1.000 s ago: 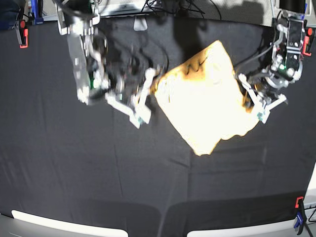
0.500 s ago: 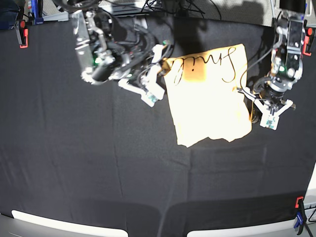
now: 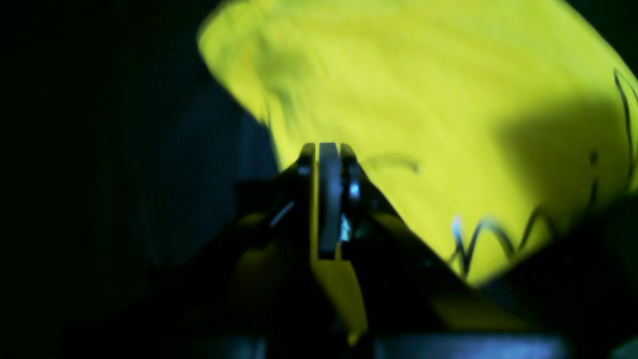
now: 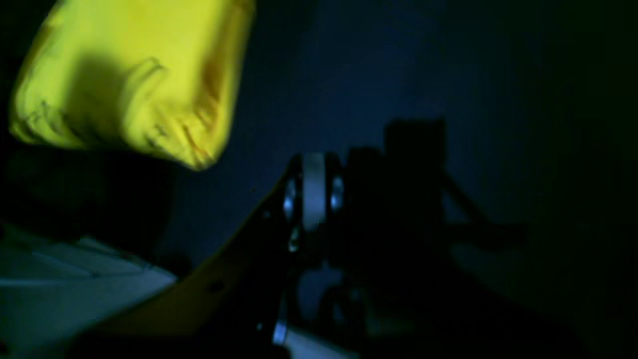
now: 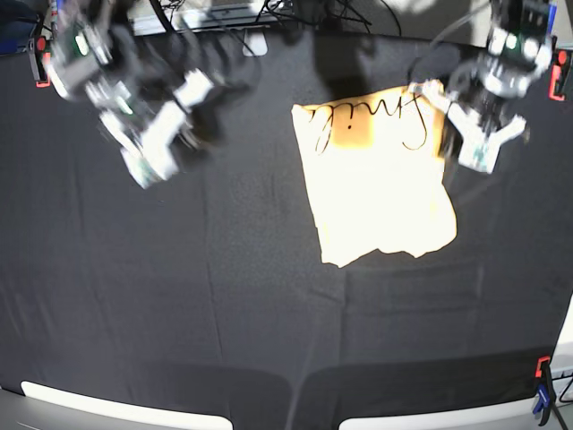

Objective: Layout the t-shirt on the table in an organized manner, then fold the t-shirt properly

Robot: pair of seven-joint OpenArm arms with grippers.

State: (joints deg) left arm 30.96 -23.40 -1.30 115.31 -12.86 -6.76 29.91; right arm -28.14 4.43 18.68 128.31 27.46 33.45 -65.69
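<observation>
**Folded shirt lying alone, both arms off it**

The shirt (image 5: pixel 376 175) is lying as a compact folded packet on the far right-centre of the table (image 5: pixel 224 305), script side up, the black lettering running along its far edge. Its near edge is looking ragged, with one corner dipping lower than the rest, so I am judging the fold as made but not squared. Nothing is pinning it down; it is resting flat under its own weight, which suits a finished or nearly finished fold.

I am seeing the left gripper (image 5: pixel 479 148) hanging just beside the shirt's far right corner. In its wrist view the jaws are pressed together with no gap, and yellow cloth fills the upper right of the frame behind them; I am not seeing any fabric pinched between the tips, so I am reading it as clenched on nothing. Blur keeps me from being fully sure of that.

The right gripper (image 5: pixel 148 148) is sitting well apart from the shirt, over bare black cloth on the other side of the table. Its wrist view is showing the jaws closed up tight and empty, the shirt only a yellow patch off in the corner.

My guess is that both arms are clearing away so the packet stays undisturbed; tidying that uneven near edge would be the one thing left worth doing.
</observation>
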